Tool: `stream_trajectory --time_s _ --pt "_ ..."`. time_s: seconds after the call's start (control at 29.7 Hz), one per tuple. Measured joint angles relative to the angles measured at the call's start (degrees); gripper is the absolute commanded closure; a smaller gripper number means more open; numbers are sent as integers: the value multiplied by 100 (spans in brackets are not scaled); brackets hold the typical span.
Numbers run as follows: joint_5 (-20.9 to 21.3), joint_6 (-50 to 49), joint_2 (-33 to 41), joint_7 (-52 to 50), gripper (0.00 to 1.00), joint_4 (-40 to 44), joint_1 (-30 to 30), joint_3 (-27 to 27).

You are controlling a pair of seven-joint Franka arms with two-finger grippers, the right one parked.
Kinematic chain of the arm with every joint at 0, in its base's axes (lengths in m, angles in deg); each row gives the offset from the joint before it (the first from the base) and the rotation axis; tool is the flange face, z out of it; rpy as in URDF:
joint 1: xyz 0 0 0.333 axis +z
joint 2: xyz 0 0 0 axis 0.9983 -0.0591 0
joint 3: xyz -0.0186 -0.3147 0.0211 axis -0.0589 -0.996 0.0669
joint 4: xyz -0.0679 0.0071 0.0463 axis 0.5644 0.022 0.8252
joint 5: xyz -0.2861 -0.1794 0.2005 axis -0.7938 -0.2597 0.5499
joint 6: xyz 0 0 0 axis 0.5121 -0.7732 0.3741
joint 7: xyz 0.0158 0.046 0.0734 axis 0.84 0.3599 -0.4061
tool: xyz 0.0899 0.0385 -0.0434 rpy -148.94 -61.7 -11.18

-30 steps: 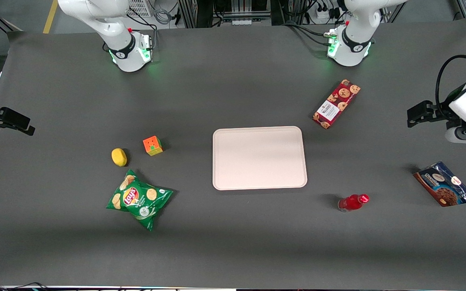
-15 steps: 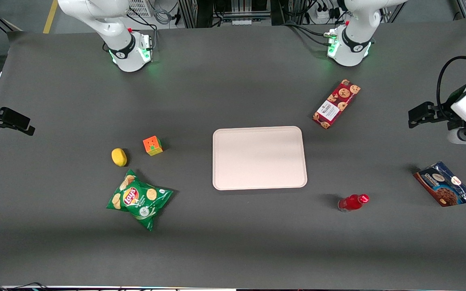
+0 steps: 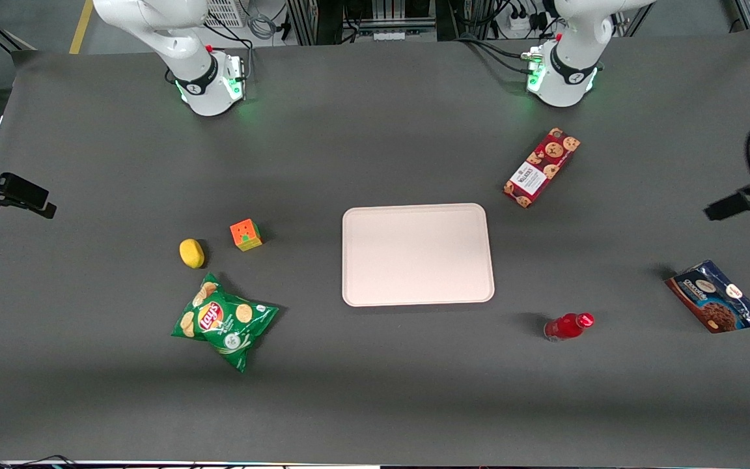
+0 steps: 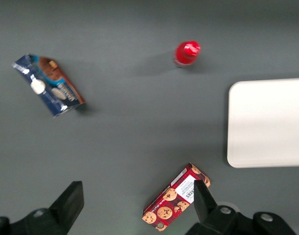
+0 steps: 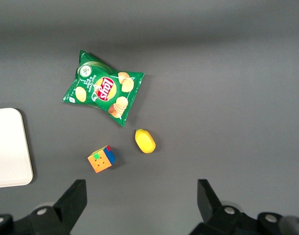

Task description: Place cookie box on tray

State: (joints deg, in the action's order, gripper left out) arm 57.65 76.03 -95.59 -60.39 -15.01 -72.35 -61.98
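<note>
Jaws: we find the gripper set wide, nothing between its fingers, raised above the worktop at the working arm's end.
Cookie box: the cookie box lies flat near that same end edge, nearer the front camera than the gripper.
Key relation: in the left wrist view the cookie box sits well apart from the jaws, off to one side, its long axis diagonal to the worktop edges; we judge a reach plus wrist turn is needed.
Tray: the tray, mid-worktop, well apart from the box.
Count: one cookie box, one tray, one red box, one red bottle, one chip bag, one lemon, one cube.
</note>
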Motion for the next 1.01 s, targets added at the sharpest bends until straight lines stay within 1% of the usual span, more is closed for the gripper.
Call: stream_trajectory --time_s 0.13,0.27,0.5,0.57,0.74,1.01 --pt "0 65 -166 9 0 -80 88 26" --pt "1 340 -382 93 0 -290 229 36" --pt "51 827 -966 393 0 -468 424 171" --pt "97 932 -1120 423 0 -468 456 213" --pt "368 1156 -1444 441 0 -468 497 235" --pt "548 1796 -1863 441 0 -480 502 255"
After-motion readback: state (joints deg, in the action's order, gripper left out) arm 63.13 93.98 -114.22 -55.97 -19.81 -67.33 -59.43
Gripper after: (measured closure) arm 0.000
